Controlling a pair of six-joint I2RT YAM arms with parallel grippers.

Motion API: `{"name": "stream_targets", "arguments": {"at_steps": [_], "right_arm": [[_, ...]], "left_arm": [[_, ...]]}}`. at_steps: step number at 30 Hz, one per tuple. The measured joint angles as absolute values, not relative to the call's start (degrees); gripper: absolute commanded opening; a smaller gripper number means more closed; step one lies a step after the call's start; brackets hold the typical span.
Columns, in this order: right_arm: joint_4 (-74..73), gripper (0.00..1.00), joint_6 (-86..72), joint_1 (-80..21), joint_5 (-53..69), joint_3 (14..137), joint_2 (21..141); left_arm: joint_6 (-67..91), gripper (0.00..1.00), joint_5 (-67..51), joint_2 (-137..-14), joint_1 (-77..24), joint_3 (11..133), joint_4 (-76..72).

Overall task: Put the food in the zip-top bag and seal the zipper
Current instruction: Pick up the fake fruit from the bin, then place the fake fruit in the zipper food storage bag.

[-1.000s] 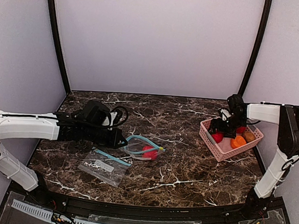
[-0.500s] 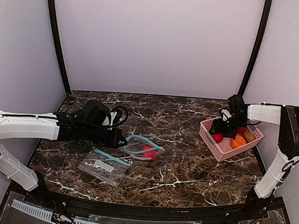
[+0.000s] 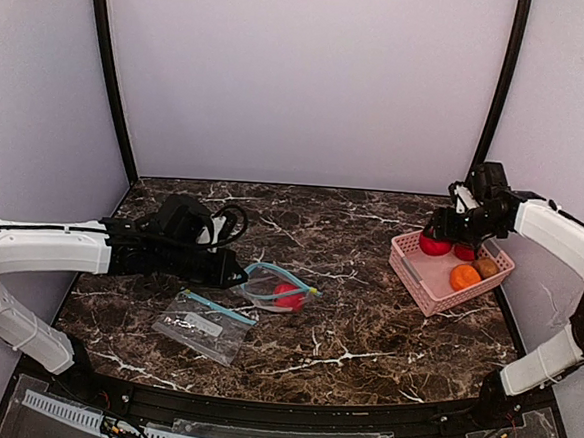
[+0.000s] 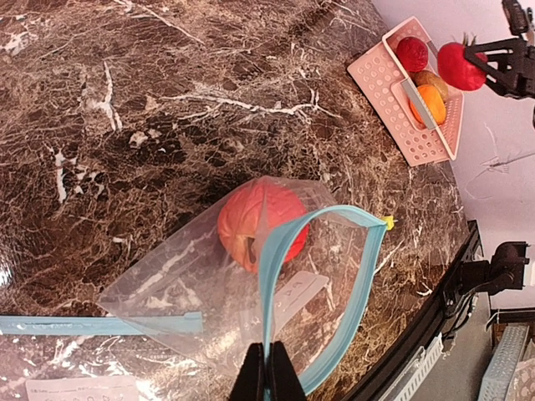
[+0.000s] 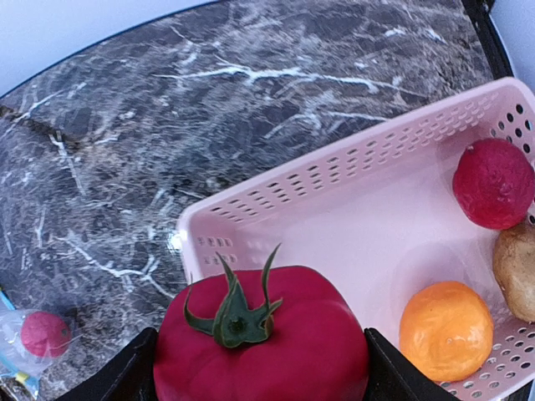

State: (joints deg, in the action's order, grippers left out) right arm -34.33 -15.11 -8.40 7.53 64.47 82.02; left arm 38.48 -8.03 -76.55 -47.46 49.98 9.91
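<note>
Lifted since a second ago, the right gripper (image 3: 437, 239) now hangs above the far left part of the basket (image 3: 418, 284), where earlier it was down among the fruit; the left arm and both bags lie as they did. Its jaws are clamped on a tomato (image 3: 433, 246), red with a green stalk, held clear of the basket floor. In the right wrist view the tomato (image 5: 261, 347) fills the bottom middle, with a dark finger (image 5: 125, 378) pressed to each side. Three pieces sit at the right end of the basket (image 5: 334, 167): a red piece (image 5: 495, 182) farthest, a brown piece (image 5: 518, 267) beside it, and an orange piece (image 5: 445, 330) nearest. The basket stands at the right edge of the table (image 3: 364, 334), well apart from the bag (image 3: 267, 289), which lies left of centre. The left gripper (image 3: 236, 272) is closed tight on the zipper (image 4: 265, 301), pinching the teal strip at the bag's left end so that the mouth stands open in a loop facing right. Inside the bag (image 4: 167, 284) lies one red fruit (image 4: 261, 225), resting on the table through the clear plastic, next to a white label. A second bag (image 3: 202, 325), flat and with its own teal strip and white label, lies just near and left of the first.
</note>
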Motion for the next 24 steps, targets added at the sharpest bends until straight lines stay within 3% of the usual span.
{"name": "stream_targets", "arguments": {"at_steps": [6,12,24], "right_arm": [[-34.9,0.7,-17.3,-16.7,9.3,64.5,74.4],[-33.4,0.7,-22.5,-31.6,10.2,64.5,73.3],[-22.6,0.7,-29.5,-54.1,8.5,70.2,86.7]], "left_arm": [[38.7,0.01,-8.1,-76.1,-47.5,49.3,9.9],[38.8,0.01,-8.4,-76.0,-47.4,48.1,9.6],[39.3,0.01,-8.6,-75.7,-47.4,47.2,8.6]]}}
